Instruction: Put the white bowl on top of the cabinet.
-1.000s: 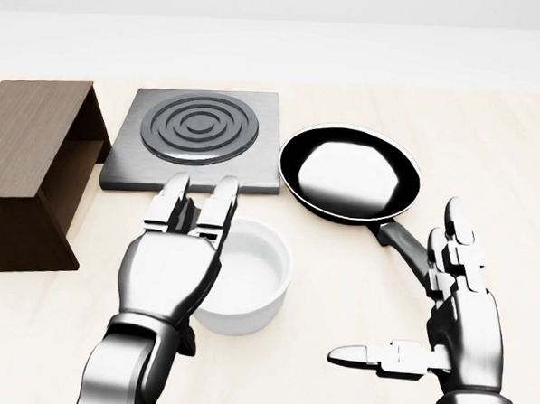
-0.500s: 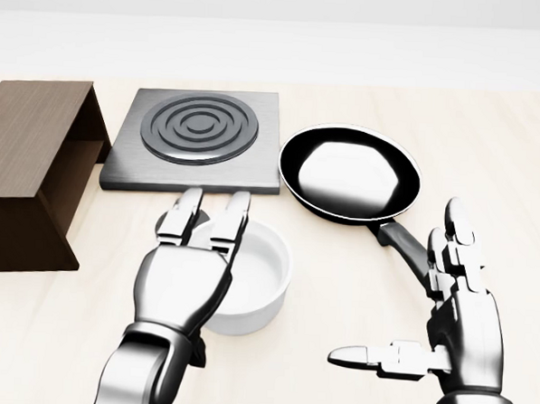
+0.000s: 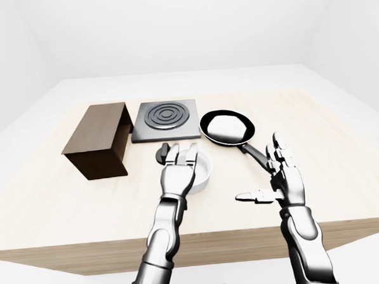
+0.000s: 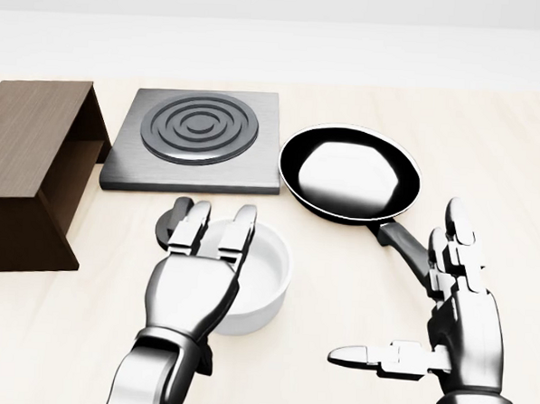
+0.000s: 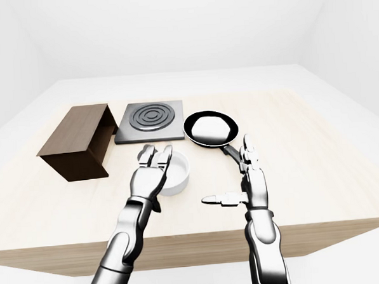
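The white bowl [image 4: 261,278] stands on the pale wooden table, just below the hob in the head view. My left hand [image 4: 210,221] hovers over the bowl's left rim and hides that side. Its fingers [image 4: 241,232] are stretched out straight, so the hand is open and holds nothing. The dark brown cabinet [image 4: 23,157] lies at the left edge, flat top bare, open side facing the bowl. My right hand [image 4: 409,304] stays open at the lower right, thumb pointing left, toward the bowl.
A grey hob plate [image 4: 196,139] with ringed burner sits above the bowl. A black frying pan [image 4: 348,174] lies to its right, handle [image 4: 402,243] running down toward my right fingers. The table's near edge [image 3: 201,237] shows in the left-eye view.
My left hand has slid to the right and down the view, over the bowl's left rim, and a dark object on the table behind it now shows. The bowl and the right hand have not moved.
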